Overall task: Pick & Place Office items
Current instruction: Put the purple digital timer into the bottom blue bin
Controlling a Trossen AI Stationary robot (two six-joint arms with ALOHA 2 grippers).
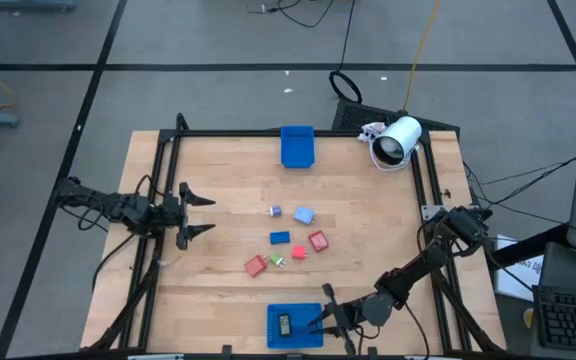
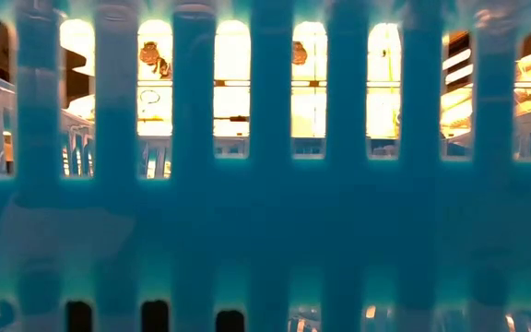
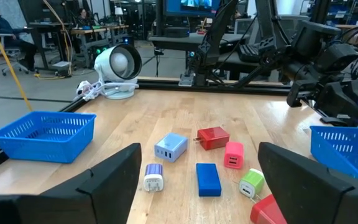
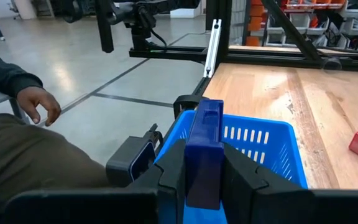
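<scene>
So the right claw (image 4: 202,180) is over the near edge of the wooden desk (image 1: 218,230), hanging right above the blue slotted plastic basket (image 1: 278,341), and it's clamped on a dark blue rectangular charger block (image 4: 204,152) held upright between its fingers. A small dark rectangular piece (image 1: 284,325) already sits inside that basket.

Left claw (image 1: 196,214) is parked at the left side of the desk with its fingers spread wide, nothing in them, pointed toward the loose stuff in the middle.

The loose pile in the middle: a pale blue plug adapter (image 3: 171,147), a small white and purple plug cube (image 3: 153,177), a blue flat rectangular block (image 3: 208,178), a red charger block (image 3: 213,137), a pink charger cube (image 3: 234,154), a green and white little plug (image 3: 251,184) and another red block (image 1: 256,265) nearest the left arm.

A second blue mesh basket (image 1: 297,146) sits at the far edge, with a white round fan-like device (image 1: 396,141) near the far right corner. In the right wrist view a person's hand (image 4: 37,104) shows off the desk.
</scene>
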